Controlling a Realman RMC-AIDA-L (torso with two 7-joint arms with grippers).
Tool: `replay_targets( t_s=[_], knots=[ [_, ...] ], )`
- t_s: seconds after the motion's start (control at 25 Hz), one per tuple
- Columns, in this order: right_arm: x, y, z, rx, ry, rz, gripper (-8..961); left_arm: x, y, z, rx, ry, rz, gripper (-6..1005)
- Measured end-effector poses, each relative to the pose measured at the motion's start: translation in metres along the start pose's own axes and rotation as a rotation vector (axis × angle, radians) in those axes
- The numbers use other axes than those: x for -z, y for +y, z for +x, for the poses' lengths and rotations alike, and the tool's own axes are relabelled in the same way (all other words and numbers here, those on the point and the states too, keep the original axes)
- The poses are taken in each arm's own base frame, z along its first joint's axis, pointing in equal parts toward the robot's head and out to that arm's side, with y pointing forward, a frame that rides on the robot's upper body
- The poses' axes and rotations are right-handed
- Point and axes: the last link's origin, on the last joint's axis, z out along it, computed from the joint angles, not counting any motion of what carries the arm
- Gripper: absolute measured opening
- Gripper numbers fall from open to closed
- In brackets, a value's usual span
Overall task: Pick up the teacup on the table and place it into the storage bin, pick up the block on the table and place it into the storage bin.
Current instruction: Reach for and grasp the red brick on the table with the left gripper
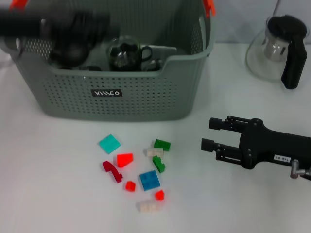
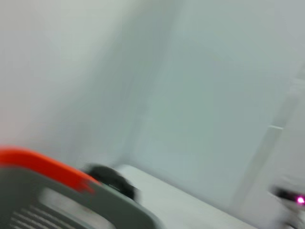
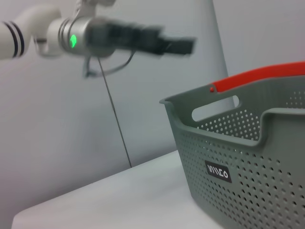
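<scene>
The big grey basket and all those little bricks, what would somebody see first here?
First the storage bin, at the back of the table, with a dark glass teacup already inside it. In front of it lies a scatter of small colourful blocks. The right claw hovers above the table beside the blocks, while the left claw is a dark blur above the bin.

Off-task stuff you've got: glass teapot [image 1: 274,51] with black handle and lid at 2 o'clock on the white table [image 1: 48,184], well apart from everything else. Grey cable [image 3: 114,114] hangs down against the wall behind.
</scene>
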Motion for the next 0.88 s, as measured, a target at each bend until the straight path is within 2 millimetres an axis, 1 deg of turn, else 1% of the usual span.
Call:
replay_targets(
  t_s=[0.08,0.16,0.2,0.24,0.36,0.48,0.52,0.56,0.64,0.88],
  knots=[
    [0.0,0.0,0.0,-0.001,0.003,-0.002,673,0.011,0.006,-0.028,-0.025,-0.006,-0.069,662],
    [0.0,0.0,0.0,-0.001,0.004,-0.003,673,0.016,0.013,-0.055,-0.049,-0.032,-0.103,661],
    [0.0,0.0,0.0,-0.002,0.004,-0.003,673,0.018,0.016,-0.064,-0.056,-0.049,-0.108,661],
    [0.0,0.0,0.0,-0.004,0.004,-0.003,673,0.019,0.02,-0.079,-0.067,-0.086,-0.114,661],
    [0.001,0.002,0.002,-0.01,0.007,-0.005,673,0.019,0.026,-0.107,-0.069,-0.185,-0.122,660],
    [0.002,0.003,0.004,-0.014,0.007,-0.007,673,0.016,0.027,-0.122,-0.071,-0.245,-0.107,659],
    [0.002,0.003,0.004,-0.015,0.007,-0.007,673,0.016,0.027,-0.122,-0.071,-0.245,-0.107,659],
    [0.002,0.004,0.004,-0.017,0.007,-0.007,673,0.009,0.026,-0.132,-0.097,-0.274,-0.086,659],
    [0.003,0.005,0.006,-0.024,0.006,-0.009,673,0.003,0.025,-0.14,-0.131,-0.292,-0.072,658],
    [0.005,0.007,0.011,-0.046,0.004,-0.005,674,-0.025,0.023,-0.171,-0.23,-0.335,0.006,658]
  ],
)
